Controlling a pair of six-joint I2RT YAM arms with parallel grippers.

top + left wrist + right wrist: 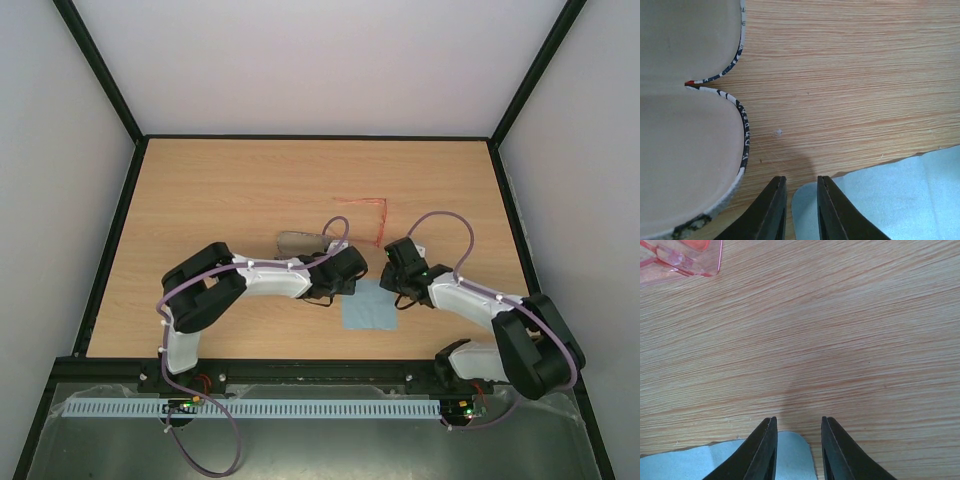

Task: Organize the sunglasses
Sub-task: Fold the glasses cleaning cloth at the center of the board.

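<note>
The sunglasses (pixel 365 212), thin and red-framed, lie on the wooden table beyond both grippers. In the right wrist view one pinkish lens of the sunglasses (pixel 685 257) shows at the top left. My left gripper (pixel 801 177) points down at the far-left corner of the light blue cloth (pixel 890 195); a narrow gap stays between its fingers, with the cloth's corner lying flat in it. My right gripper (pixel 799 418) is open over bare wood, its left finger above a rounded corner of the cloth (pixel 690 462). Neither gripper holds anything.
The open flag-patterned case (pixel 685 140) lies just left of the left gripper, its pale lining facing up; from above the case (pixel 300 241) is partly behind the left arm. The cloth (pixel 368 308) sits between the two arms. Black-framed walls enclose the table (pixel 200 180).
</note>
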